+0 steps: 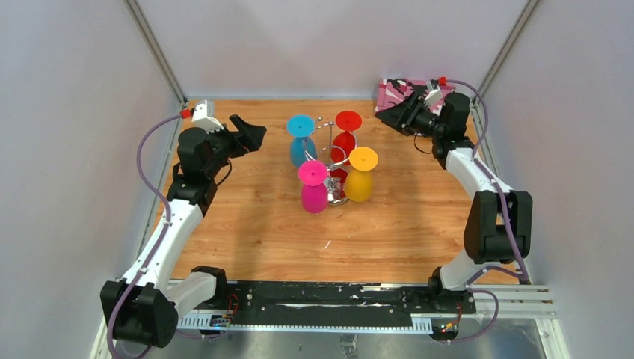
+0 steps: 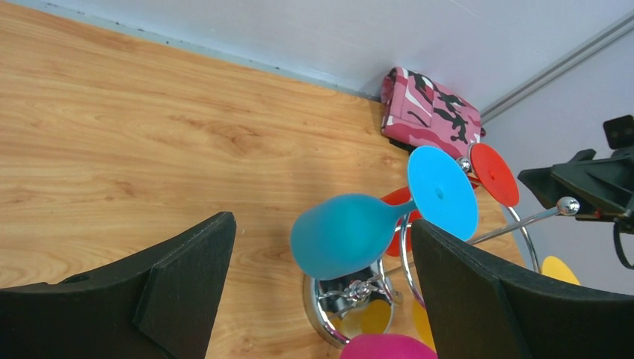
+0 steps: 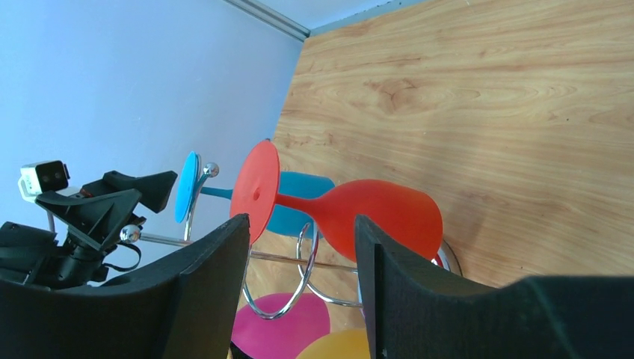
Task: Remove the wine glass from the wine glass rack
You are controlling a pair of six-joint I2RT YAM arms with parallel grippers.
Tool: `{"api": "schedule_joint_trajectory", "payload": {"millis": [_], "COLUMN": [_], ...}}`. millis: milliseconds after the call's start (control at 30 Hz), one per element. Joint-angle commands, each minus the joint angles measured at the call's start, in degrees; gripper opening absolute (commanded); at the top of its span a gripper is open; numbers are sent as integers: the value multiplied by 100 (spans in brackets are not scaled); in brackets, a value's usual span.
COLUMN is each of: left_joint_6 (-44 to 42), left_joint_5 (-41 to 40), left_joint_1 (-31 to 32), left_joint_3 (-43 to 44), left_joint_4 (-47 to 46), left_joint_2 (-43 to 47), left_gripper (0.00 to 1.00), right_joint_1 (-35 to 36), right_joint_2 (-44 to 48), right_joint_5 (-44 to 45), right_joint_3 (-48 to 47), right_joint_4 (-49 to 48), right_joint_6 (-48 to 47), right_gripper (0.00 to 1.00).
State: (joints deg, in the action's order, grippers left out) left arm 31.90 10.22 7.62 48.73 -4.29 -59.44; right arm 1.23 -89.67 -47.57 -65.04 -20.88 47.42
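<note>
The chrome wine glass rack [image 1: 338, 196] stands mid-table with four coloured glasses hanging upside down: blue [image 1: 301, 142], red [image 1: 346, 134], magenta [image 1: 313, 187] and yellow [image 1: 360, 177]. My left gripper [image 1: 250, 136] is open and empty, left of the blue glass and apart from it. In the left wrist view the blue glass [image 2: 351, 233] hangs ahead of the open gripper [image 2: 321, 224], above the rack's disc base [image 2: 318, 318]. My right gripper [image 1: 394, 111] is open and empty, right of the red glass. The right wrist view shows the red glass [image 3: 381, 213] and the rack ring [image 3: 280, 307] beyond the gripper [image 3: 300, 221].
A pink camouflage pouch [image 1: 400, 93] lies at the back right corner, under the right wrist; it also shows in the left wrist view [image 2: 430, 112]. Grey walls enclose the wooden table [image 1: 262, 232] on three sides. The arm bases sit at the near edge.
</note>
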Motion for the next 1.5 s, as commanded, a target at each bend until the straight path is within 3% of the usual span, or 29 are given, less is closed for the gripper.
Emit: {"api": "schedule_joint_trajectory", "payload": {"millis": [0,467,767,1000,1133,1467], "left_joint_6": [-44,-297,-330,-318,-307,-324], "left_joint_5": [31,-186,-172,-142,-92,-73], "left_joint_1": [-23,-23,-23,-23,-23,-23], "left_joint_3": [-108,-116,-119,-101,-101,-126], "left_joint_4": [-253,33,43,52,52,86], "left_joint_2": [112,278,307,325,359,399], "left_gripper": [93,93,93,93,93,93], "right_joint_1": [108,812,817,817,820,817], "right_joint_2": [-332,-935,-1066,-1099,-1055,-1074], "right_joint_5": [-338,-393,-368,-398,-362,-259], "right_joint_3": [-310,-804,-772,-936,-1045,-1155], "right_joint_4": [-460,-350,-481,-490,-277,-62], "right_joint_6": [357,472,685,983,963,1408], "right_gripper": [57,48,30,7,0,0]}}
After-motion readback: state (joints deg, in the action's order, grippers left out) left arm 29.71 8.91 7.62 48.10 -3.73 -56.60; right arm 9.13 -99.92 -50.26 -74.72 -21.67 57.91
